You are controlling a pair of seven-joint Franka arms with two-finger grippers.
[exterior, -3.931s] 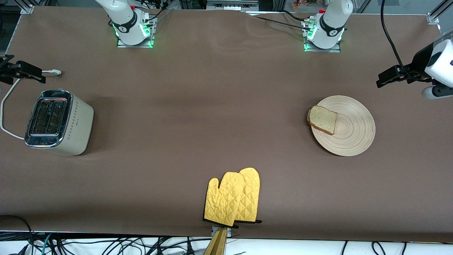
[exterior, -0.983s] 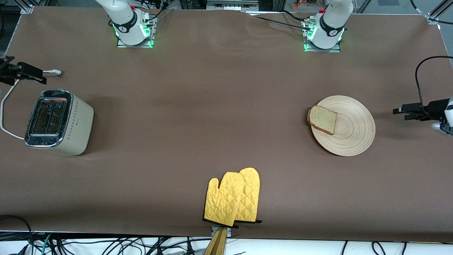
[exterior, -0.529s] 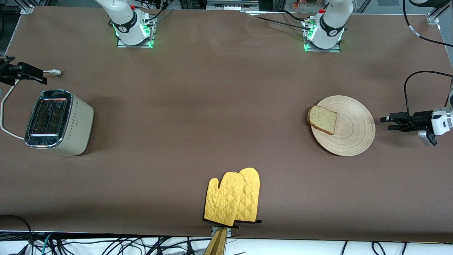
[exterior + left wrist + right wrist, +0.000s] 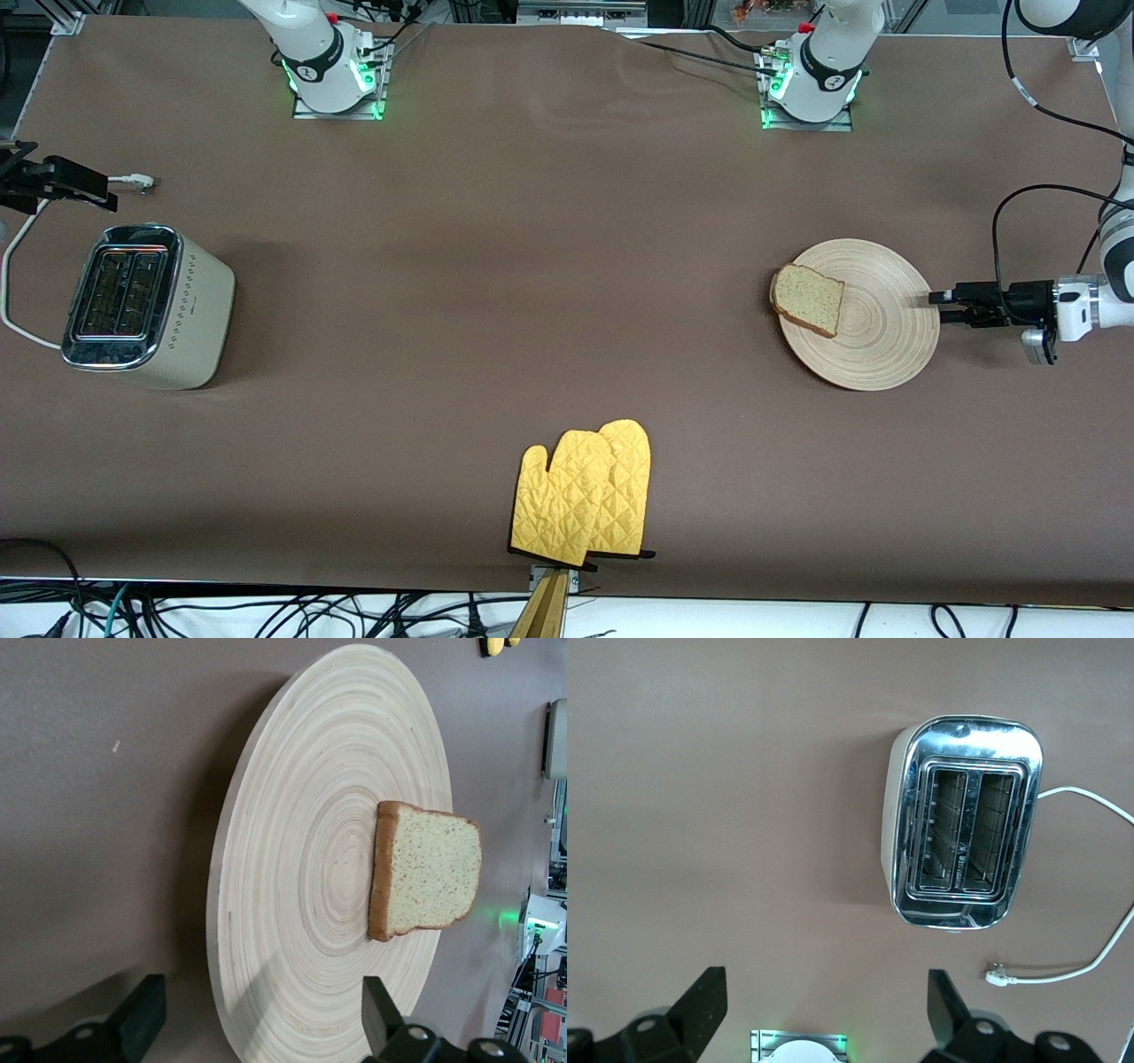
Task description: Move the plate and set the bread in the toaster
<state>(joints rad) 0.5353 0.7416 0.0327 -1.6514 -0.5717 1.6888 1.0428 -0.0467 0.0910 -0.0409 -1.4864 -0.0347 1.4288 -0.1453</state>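
The plate's (image 4: 301, 904) rim lies between the left gripper's (image 4: 257, 1028) parted jaws.

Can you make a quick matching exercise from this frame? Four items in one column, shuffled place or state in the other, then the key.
Items:
1. slice of speckled tan bread
2. cream-beige two-slot toaster
3. pair of yellow quilted oven mitts
4. left gripper

Place or state:
A. at the round wooden plate's rim, jaws open
B. table edge nearest the front camera
C. slots empty, at the right arm's end
D. on the plate, overhanging its rim

Pairs: 1-D, 2-C, 3-B, 4-A
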